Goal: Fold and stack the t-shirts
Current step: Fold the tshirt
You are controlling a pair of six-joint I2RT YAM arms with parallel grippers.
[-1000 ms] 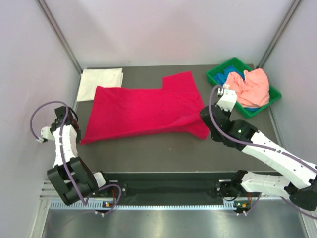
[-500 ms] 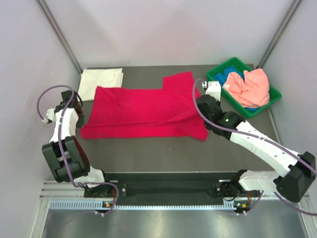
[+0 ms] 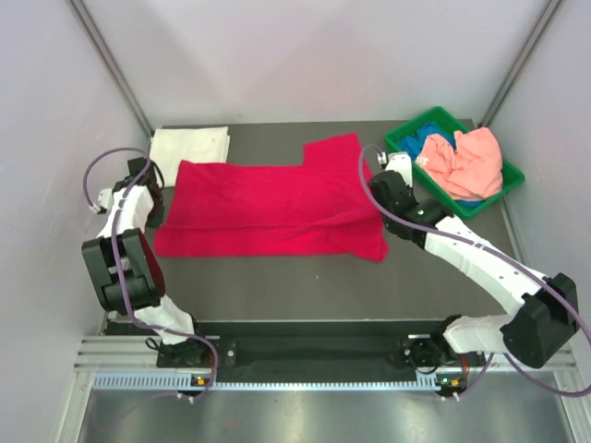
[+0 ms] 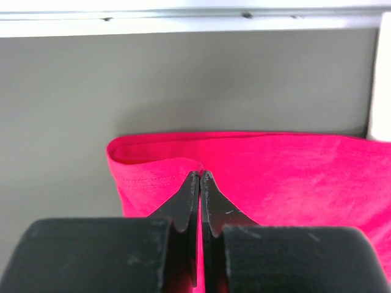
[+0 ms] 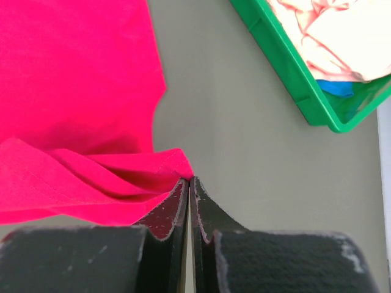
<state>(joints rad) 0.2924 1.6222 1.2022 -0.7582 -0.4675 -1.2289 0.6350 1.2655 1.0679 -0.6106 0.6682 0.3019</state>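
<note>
The surface is a flat, matte dark-grey panel enclosed by pale walls on the far, left and right sides. The crimson-red t-shirt is soft knit cloth spread in a broad, roughly rectangular shape across the middle of the surface, with one sleeve projecting toward the far edge and a loose fold along its right side. The left pincer is clenched on the doubled left hem of this shirt, where the cloth rises in a small peak at the fingertips. The right pincer is clenched on a bunched right-hand corner of the same shirt, with layered creases running away from the grip. The white t-shirt lies folded square and flat at the far left corner, its near edge just beside the red cloth. The green bin is rigid moulded plastic with a raised rim, set at an angle in the far right corner. It holds the salmon-pink t-shirt, crumpled in soft folds, over the blue t-shirt, which shows only in part. Bare surface runs along the whole near side between the red shirt and the arm bases, and a narrower strip separates the shirt from the bin.
</note>
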